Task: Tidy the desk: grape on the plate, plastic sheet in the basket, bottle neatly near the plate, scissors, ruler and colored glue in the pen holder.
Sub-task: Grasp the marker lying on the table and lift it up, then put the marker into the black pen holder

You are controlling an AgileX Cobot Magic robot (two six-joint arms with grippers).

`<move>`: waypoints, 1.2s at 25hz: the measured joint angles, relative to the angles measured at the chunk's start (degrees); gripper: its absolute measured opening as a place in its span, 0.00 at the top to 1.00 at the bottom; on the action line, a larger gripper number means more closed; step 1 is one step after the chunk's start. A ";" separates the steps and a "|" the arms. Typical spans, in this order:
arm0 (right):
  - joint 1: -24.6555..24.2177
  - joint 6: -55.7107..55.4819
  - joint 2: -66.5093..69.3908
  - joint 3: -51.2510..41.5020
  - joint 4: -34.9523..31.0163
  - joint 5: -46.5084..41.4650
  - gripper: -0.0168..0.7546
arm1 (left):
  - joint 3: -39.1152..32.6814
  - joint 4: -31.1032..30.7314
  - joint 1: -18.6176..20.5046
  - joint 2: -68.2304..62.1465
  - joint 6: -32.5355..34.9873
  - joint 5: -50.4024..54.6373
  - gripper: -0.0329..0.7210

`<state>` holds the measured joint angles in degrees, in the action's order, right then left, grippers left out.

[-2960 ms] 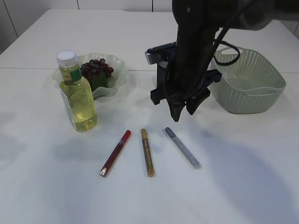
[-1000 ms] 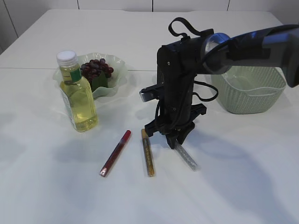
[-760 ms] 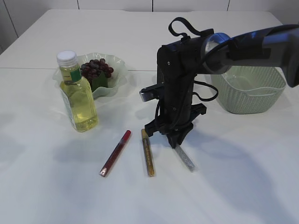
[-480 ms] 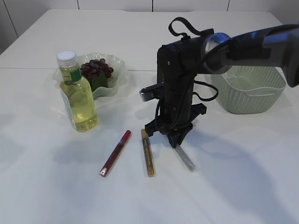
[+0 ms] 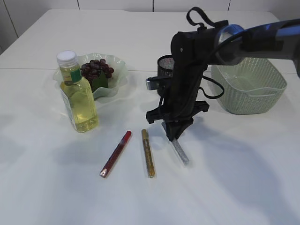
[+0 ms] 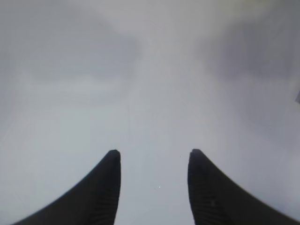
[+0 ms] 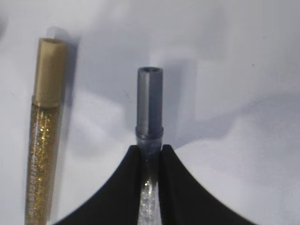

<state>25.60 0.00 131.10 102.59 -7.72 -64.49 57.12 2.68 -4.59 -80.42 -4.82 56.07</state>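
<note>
The silver glitter glue pen is now lifted at its cap end, clamped in the right gripper, while a second ago it lay flat beside the gold glitter glue pen. The grasp is made, so carrying it to the mesh pen holder should come next. The left gripper hangs half open and empty.

Your right arm reached in from the right edge and bent down over the table, wrist pointing downward; your right gripper had its jaws pinched together, the fingertips nearly meeting; your left gripper hung with its two fingers well apart, nothing between them.
</note>
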 joint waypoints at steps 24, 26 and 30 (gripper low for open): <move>-14.86 29.89 -2.14 17.80 -35.36 22.43 0.85 | 0.00 0.00 0.00 0.00 0.00 -0.01 0.52; -14.86 34.22 -2.14 17.80 -37.60 26.35 0.85 | 0.00 0.00 0.00 0.00 0.00 -0.01 0.52; -14.86 41.66 -1.76 17.80 -41.67 31.30 0.85 | 0.00 0.00 0.00 0.00 0.00 0.04 0.52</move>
<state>10.74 41.66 129.34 120.38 -49.39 -33.19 57.12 2.68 -4.59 -80.42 -4.82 56.11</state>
